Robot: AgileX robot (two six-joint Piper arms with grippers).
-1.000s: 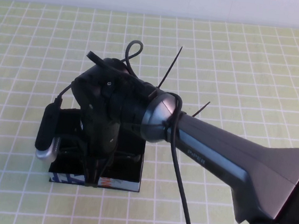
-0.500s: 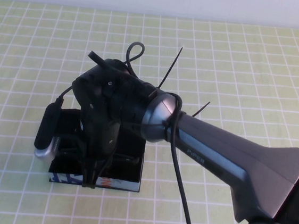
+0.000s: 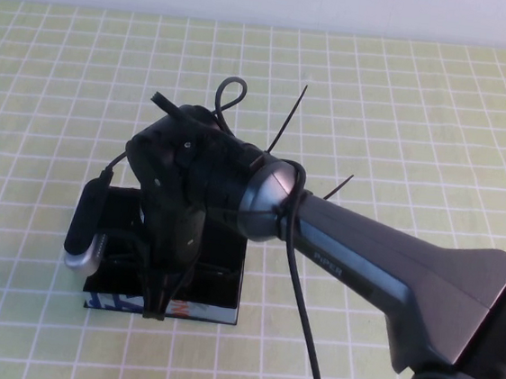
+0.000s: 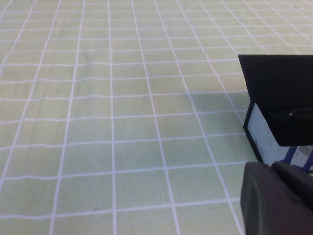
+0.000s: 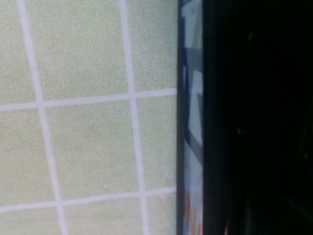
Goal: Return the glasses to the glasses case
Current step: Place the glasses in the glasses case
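The glasses case (image 3: 213,311) lies open on the table's near left, its blue, white and orange front side toward me. My right gripper (image 3: 156,304) points straight down into it near the front wall, its fingers drawn together on the black glasses (image 3: 215,270). The glasses sit low inside the case and are mostly hidden under the wrist. The right wrist view shows only the gridded cloth, the case's patterned side (image 5: 193,122) and darkness. My left gripper (image 4: 274,169) is held above the table to the left of the case (image 4: 274,98), fingers together and empty.
A green cloth with a white grid (image 3: 405,124) covers the table. The right arm (image 3: 380,275) and its cable (image 3: 301,294) reach across the near right. The right wrist camera (image 3: 89,227) hangs over the case's left edge.
The right wrist has shifted slightly down over the case. The case and the left arm have not moved.
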